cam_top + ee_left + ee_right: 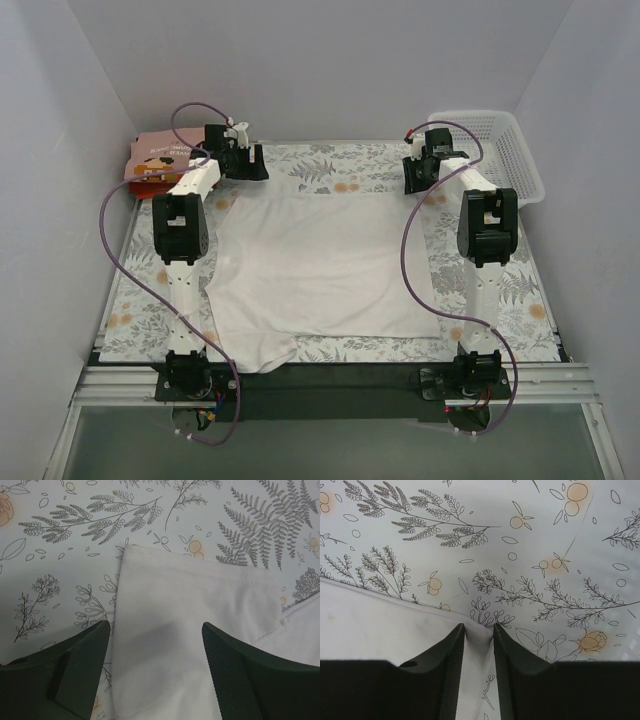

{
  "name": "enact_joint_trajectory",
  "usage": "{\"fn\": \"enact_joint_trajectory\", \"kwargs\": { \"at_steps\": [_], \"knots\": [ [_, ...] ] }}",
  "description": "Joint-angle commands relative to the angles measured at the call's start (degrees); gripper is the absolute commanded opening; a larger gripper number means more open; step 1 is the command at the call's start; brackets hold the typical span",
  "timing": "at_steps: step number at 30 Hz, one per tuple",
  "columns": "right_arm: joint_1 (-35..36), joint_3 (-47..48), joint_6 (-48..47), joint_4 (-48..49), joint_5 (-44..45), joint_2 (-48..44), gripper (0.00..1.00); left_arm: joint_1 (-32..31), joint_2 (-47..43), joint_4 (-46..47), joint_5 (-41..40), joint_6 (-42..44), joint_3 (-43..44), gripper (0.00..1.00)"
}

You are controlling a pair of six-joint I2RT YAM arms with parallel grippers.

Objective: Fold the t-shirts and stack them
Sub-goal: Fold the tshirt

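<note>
A white t-shirt lies spread flat on the flower-print table cover. My left gripper is at its far left corner. In the left wrist view the gripper is open, with its jaws wide apart over the shirt's sleeve and nothing held. My right gripper is at the far right corner. In the right wrist view the gripper has its jaws closed narrowly on the shirt's corner, which is bunched between the tips. A folded pink printed shirt lies on a red one at the far left.
A white lattice basket stands at the far right, beside the right gripper. The folded stack is just left of the left gripper. White walls close in the table on three sides. Purple cables loop from both arms.
</note>
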Motion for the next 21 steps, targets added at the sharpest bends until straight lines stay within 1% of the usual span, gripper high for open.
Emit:
{"fn": "enact_joint_trajectory", "kwargs": {
  "at_steps": [1,3,6,9,13,14,16,18,20,21],
  "knots": [
    [-0.5,0.5,0.6,1.1,-1.7,1.1,0.35,0.0,2.2,1.4,-0.2,-1.5,5.1,0.74],
    [-0.7,0.2,0.5,1.2,-2.0,1.1,0.28,-0.3,3.7,1.8,-1.0,-1.6,7.8,0.74],
    [-0.8,-0.1,0.2,1.1,-2.6,0.9,0.22,-0.9,5.9,2.5,-3.0,-1.2,9.5,0.72],
    [-0.8,-0.3,-0.1,1.2,-3.2,0.9,0.2,-1.8,7.3,3.2,-4.3,0.2,9.9,0.71],
    [-0.9,-0.4,-0.3,0.9,-3.8,1.0,0.18,-2.5,8.6,3.4,-5.5,1.1,10.2,0.67],
    [-0.9,-0.6,-0.4,0.8,-3.9,0.9,0.16,-2.7,9.0,3.5,-5.2,1.2,10.1,0.66],
    [-0.9,-0.6,-0.4,0.8,-4.2,0.8,0.12,-2.9,9.3,3.4,-4.9,1.3,10.1,0.6],
    [-0.9,-0.4,-0.5,0.7,-4.9,0.5,0.07,-3.3,9.7,3.6,-4.8,1.8,10.3,0.47],
    [-0.8,-0.3,-0.2,0.6,-5.3,0.1,0.01,-3.4,10.2,3.7,-5.3,1.6,11.0,0.39],
    [-0.9,-0.2,-0.2,0.4,-5.4,-0.1,0.01,-3.4,10.2,3.9,-5.3,1.3,11.5,0.28]
  ]
}}
